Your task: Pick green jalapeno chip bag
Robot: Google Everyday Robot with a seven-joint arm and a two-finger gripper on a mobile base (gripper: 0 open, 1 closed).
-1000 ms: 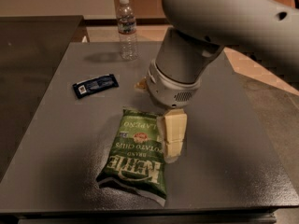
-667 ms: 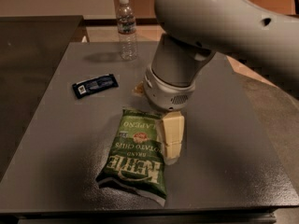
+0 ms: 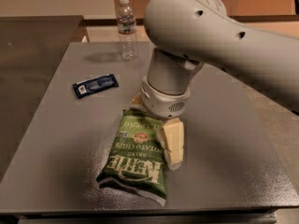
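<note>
One green jalapeno chip bag lies near, with one gripper at its right edge — plus one water bottle far back and one blue packet left — all on one table.

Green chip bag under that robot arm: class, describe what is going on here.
The robot's arm reaches down over the grey table, with its gripper at the right edge of the green jalapeno chip bag, which lies flat, not yet lifted. A water bottle stands at the far edge and a blue packet lies to the left.
</note>
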